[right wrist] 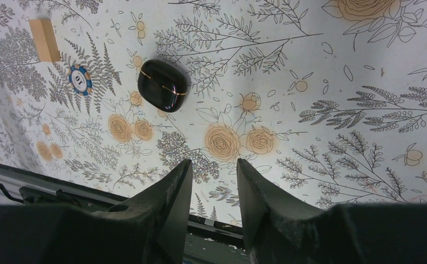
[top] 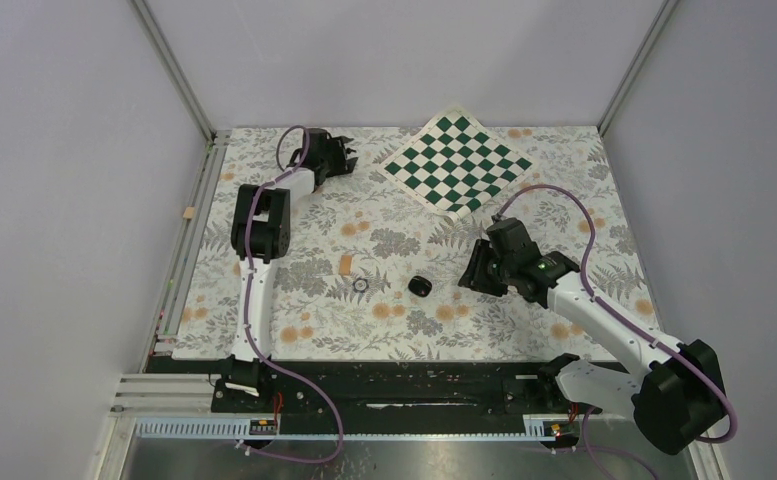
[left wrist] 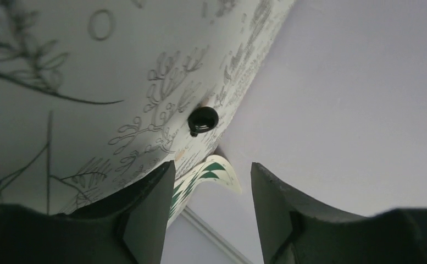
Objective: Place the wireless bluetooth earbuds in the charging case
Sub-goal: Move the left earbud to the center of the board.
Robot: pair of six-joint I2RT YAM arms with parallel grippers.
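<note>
left gripper (left wrist: 211,171) jaws stood apart, empty, with one black earbud (left wrist: 203,120) on the floral cloth (left wrist: 62,66) just beyond them. right gripper (right wrist: 214,165) jaws stood apart, empty, and the shut charging case (right wrist: 163,85) lay ahead.

**Gloss on the black pieces, matt elsewhere**

The charging case (right wrist: 162,85) is smooth, glossy black plastic that catches reflections, with a thin gold-coloured line around its seam. One earbud (left wrist: 203,120) has the same glossy black shine. The counter (right wrist: 321,137) has a matt, smooth-looking floral-printed covering. The chequered mat (top: 457,163) looks like a thin flexible sheet, curling at one edge. A tan block (right wrist: 44,39) looks like bare wood. The left gripper (left wrist: 211,179) and right gripper (right wrist: 214,173) look like matt dark plastic.
</note>
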